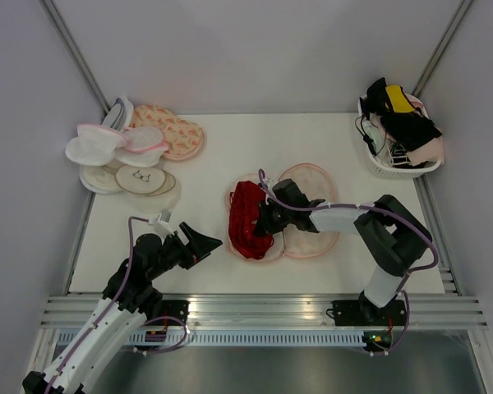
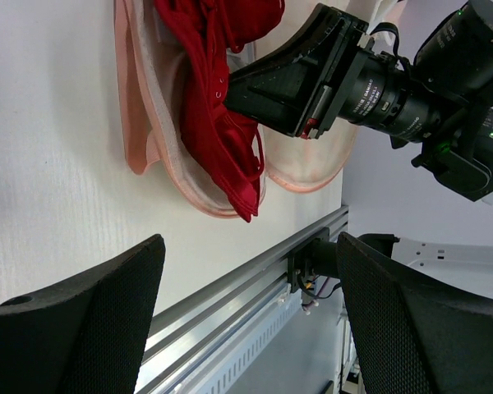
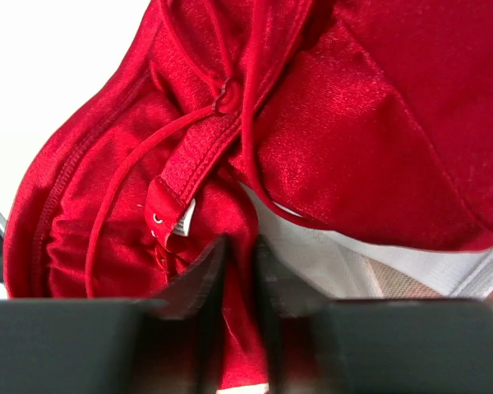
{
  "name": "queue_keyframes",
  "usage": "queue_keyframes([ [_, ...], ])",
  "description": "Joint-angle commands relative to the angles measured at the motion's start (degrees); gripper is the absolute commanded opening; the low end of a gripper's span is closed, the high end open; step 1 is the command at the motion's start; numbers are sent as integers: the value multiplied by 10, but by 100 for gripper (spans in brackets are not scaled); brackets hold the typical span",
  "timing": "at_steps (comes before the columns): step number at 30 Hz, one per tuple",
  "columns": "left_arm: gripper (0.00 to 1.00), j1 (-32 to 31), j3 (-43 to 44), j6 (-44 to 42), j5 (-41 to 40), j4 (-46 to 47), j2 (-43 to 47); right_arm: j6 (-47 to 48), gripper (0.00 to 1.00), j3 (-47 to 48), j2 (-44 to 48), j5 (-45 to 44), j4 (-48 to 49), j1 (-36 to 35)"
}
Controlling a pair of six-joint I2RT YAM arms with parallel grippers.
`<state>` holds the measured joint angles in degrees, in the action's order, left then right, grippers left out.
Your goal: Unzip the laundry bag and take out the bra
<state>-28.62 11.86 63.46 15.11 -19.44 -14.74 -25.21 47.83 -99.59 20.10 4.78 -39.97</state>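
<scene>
Right pincer (image 1: pixel 264 225): closed almost fully, a fold of red cloth nipped between its black fingers (image 3: pixel 204 283). The hold is judged to have been taken so that the garment can be drawn clear of its bag.

Deep red soft fabric bra (image 1: pixel 248 215): lying bunched directly beneath and just ahead of this pincer, straps and label tab uppermost. Its long axis is set across the pincer's line of reach, running from the far side to the near rail.

Peach-cream padded laundry bag (image 1: pixel 312 240): spread open on the white desk (image 1: pixel 230 156) under the pincer, pale lining exposed. The zip is therefore judged undone. One lobe is covered by the bra; the long axis runs along the pincer's reach.

Left pincer (image 2: pixel 246 316): just to the left of the bra, spread wide, nothing held, aimed at the bag. It is judged to be kept in waiting.
</scene>
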Motion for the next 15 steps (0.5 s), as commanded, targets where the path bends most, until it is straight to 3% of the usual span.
queue_keyframes([
  [1,88,-1,18,-18,-4,7,-6,15,20,23,-9,1,-4,0],
  [3,88,-2,19,-19,-3,7,-7,16,1,27,-13,3,-5,0],
  [7,88,-1,19,-21,-1,7,-11,16,0,34,1,2,-17,1],
  [15,88,-1,20,-21,-3,3,-7,31,0,78,175,-53,-120,9],
])
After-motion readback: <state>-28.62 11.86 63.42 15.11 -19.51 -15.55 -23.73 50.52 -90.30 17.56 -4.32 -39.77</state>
